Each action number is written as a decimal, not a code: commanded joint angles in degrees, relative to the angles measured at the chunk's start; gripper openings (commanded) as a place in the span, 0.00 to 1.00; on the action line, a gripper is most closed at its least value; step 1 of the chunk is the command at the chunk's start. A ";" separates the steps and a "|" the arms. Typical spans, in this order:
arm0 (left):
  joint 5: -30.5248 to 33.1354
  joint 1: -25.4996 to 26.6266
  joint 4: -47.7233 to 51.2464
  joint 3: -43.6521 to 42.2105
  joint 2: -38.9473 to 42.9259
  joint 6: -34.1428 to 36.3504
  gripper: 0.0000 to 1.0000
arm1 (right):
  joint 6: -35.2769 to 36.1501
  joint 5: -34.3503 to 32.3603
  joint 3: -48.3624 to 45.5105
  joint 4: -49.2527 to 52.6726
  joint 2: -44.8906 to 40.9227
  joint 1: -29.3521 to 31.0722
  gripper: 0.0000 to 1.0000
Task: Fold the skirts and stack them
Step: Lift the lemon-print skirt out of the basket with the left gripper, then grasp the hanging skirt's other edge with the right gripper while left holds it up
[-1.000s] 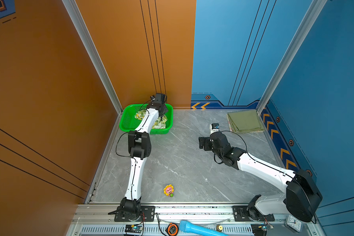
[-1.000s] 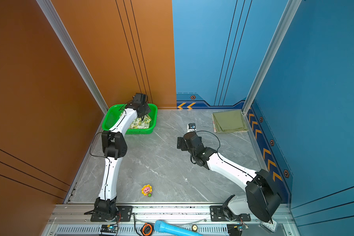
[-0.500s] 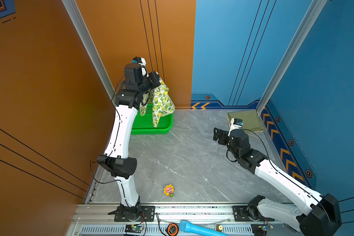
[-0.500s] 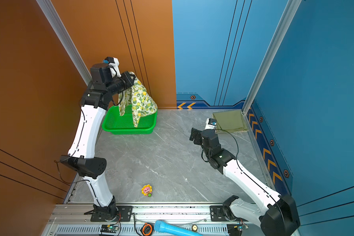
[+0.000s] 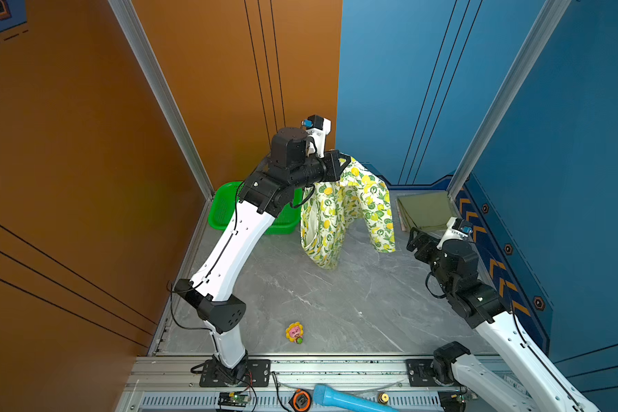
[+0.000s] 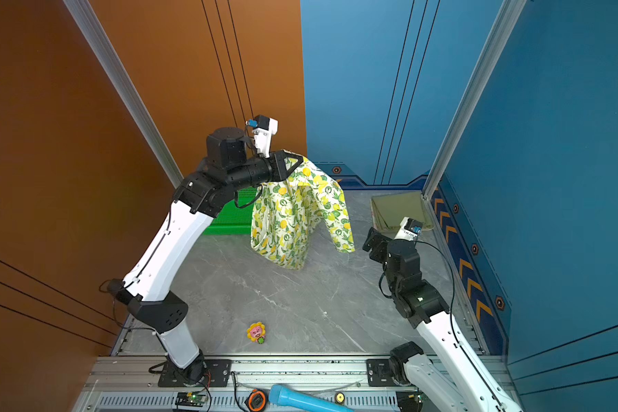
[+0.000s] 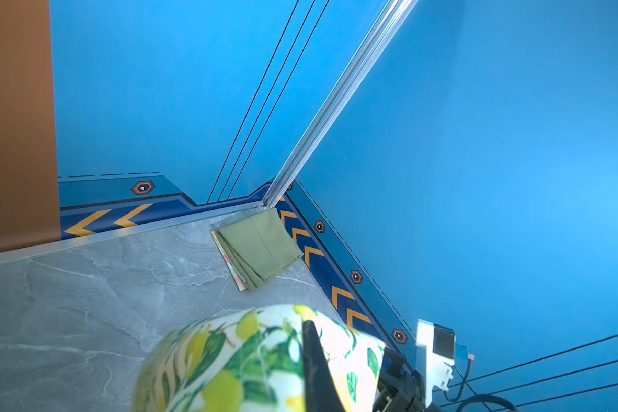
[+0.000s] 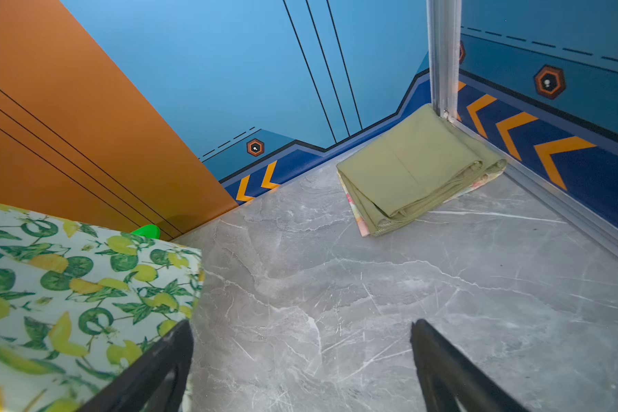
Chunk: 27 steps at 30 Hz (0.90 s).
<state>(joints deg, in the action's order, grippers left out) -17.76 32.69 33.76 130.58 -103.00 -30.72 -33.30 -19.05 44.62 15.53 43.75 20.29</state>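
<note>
My left gripper [image 5: 345, 164] [image 6: 295, 162] is shut on the white skirt with lemons and leaves [image 5: 343, 214] [image 6: 293, 214], which hangs in the air over the back middle of the table. In the left wrist view the lemon cloth [image 7: 247, 356] bulges round the shut gripper [image 7: 309, 325]. The olive green skirt [image 5: 425, 210] [image 8: 411, 167] lies folded in the back right corner on top of a folded pastel flowered skirt [image 7: 234, 271] [image 8: 358, 211], of which only an edge shows. My right gripper [image 5: 416, 239] [image 8: 302, 328] stands open and empty, well above the table, right of the hanging cloth.
A green mesh basket [image 5: 225, 207] [image 6: 236, 214] sits in the back left corner behind my left arm. A small flower toy [image 5: 294, 332] lies near the front edge. A blue tube [image 5: 346, 400] and a tape measure [image 5: 301, 399] rest on the front rail. Walls close in on three sides.
My left arm has lifted the lemon skirt out of the basket and carried it right, toward the middle. My right arm has drawn back to the right, still open.
</note>
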 commanded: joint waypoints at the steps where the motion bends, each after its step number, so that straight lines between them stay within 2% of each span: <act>1: -2.37 0.00 -3.15 -0.91 -2.17 -0.77 0.00 | 0.49 1.64 -0.38 4.95 -1.75 -0.64 0.95; 10: -5.09 -0.34 -5.94 -9.28 -6.56 -3.11 0.00 | 1.31 5.97 0.03 6.22 -0.40 -2.38 0.95; 14: -7.04 -0.01 -7.17 -10.71 -8.41 -4.09 0.00 | 1.92 10.59 -0.84 4.89 1.23 -2.36 0.94; 20: -7.90 0.86 -7.18 -9.73 -10.04 -4.35 0.00 | 4.75 22.10 -6.51 -7.20 5.30 -2.28 0.92; 27: -8.37 0.87 -7.16 -9.82 -9.61 -4.44 0.00 | 9.06 27.18 -12.13 -22.45 14.47 -1.58 0.92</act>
<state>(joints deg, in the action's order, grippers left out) -24.18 33.08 28.73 119.87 -113.51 -35.03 -27.59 3.92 33.74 3.01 55.70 18.31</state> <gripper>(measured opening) 0.053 0.923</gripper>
